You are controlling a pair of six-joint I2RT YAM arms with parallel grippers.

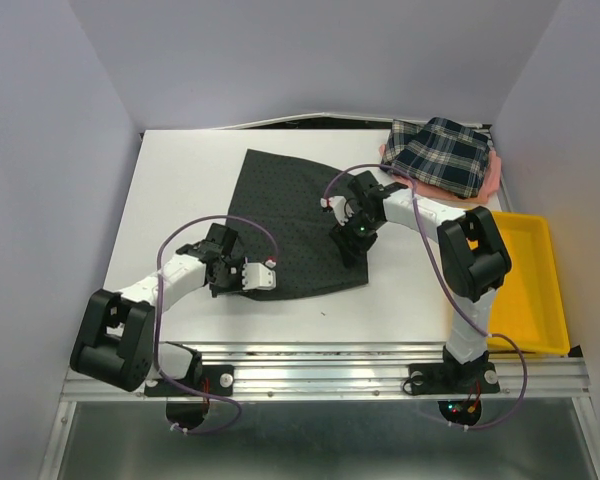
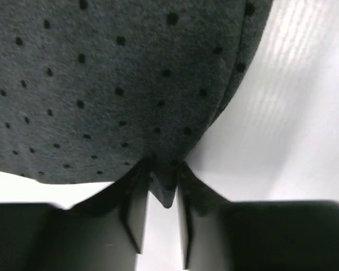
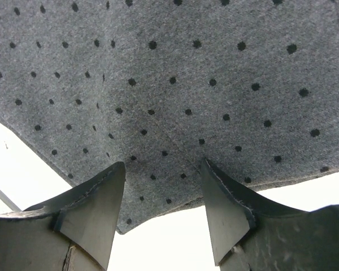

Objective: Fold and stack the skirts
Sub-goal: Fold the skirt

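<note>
The charcoal dotted skirt [image 1: 290, 215] lies spread flat in the middle of the white table. My left gripper [image 1: 230, 268] is at its near-left edge. In the left wrist view the gripper [image 2: 163, 169] is closing on a small corner of the charcoal skirt [image 2: 101, 84]. My right gripper [image 1: 348, 240] is over the skirt's right part. In the right wrist view the gripper [image 3: 164, 166] is open, its jaws spread wide over the skirt [image 3: 186, 73] near a hem edge. The plaid skirt [image 1: 442, 155] lies on the pink skirt [image 1: 493, 180] at the back right.
A yellow plastic tray [image 1: 533, 300] stands at the table's right edge, beside the right arm. White walls close in the table at the left, back and right. A metal rail [image 1: 320, 375] runs along the near edge.
</note>
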